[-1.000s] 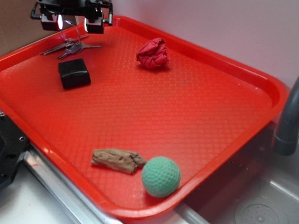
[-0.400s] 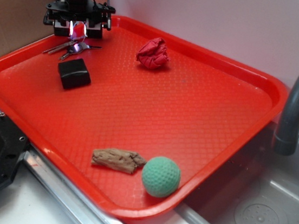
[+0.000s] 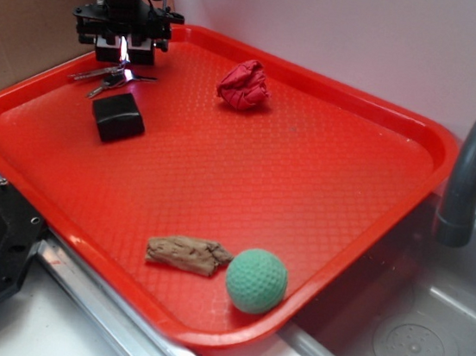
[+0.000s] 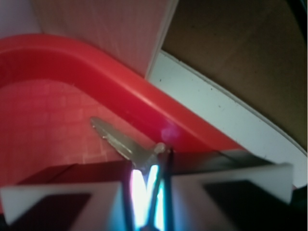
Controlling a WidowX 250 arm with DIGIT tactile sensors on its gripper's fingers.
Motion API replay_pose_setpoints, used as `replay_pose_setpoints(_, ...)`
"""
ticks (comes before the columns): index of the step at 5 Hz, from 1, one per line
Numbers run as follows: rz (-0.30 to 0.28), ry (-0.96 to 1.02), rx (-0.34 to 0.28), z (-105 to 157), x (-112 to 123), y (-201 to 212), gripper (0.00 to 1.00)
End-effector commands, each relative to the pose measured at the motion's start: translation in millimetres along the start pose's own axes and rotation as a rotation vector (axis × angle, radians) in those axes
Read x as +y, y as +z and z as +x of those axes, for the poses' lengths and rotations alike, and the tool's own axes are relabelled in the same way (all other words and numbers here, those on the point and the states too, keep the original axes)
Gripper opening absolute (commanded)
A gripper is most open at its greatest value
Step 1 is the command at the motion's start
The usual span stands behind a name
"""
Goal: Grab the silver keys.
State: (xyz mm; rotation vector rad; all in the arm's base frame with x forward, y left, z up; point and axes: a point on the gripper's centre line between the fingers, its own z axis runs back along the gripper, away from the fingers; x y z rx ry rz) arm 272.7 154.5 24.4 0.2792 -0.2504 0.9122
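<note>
Since a second ago the jaws have dropped from above the silver keys (image 3: 109, 78) and narrowed from a wide spread to nearly shut. The gripper (image 3: 125, 49) now pinches the bunch near its ring; in the wrist view one blade (image 4: 120, 141) sticks out from between the pads, so the hold looks real but thin. Doing this well means squeezing fully before any lift, then rising straight up. The arm stands near vertical in the upper left of the exterior frame, over the red tray (image 3: 325, 180), with the black block (image 3: 118, 116) just below the keys.
</note>
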Motion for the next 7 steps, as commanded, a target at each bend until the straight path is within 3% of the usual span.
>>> replay_pose_setpoints(1,-0.09,-0.262,-0.102,-14.1,-19.2,92.2,0.0)
replay_pose_setpoints(2,-0.171,-0.502,-0.084,-37.0,-29.5,153.7,0.0)
replay_pose_setpoints(3,-0.261,-0.732,-0.059,-57.5,-32.0,188.0,0.0)
replay_pose_setpoints(4,-0.317,-0.892,0.027,-71.0,-29.1,206.7,0.0)
replay_pose_setpoints(6,-0.371,-0.977,0.063,-88.8,-23.6,227.5,0.0)
replay_pose_setpoints(7,-0.367,-0.983,0.061,-86.3,-23.5,225.5,0.0)
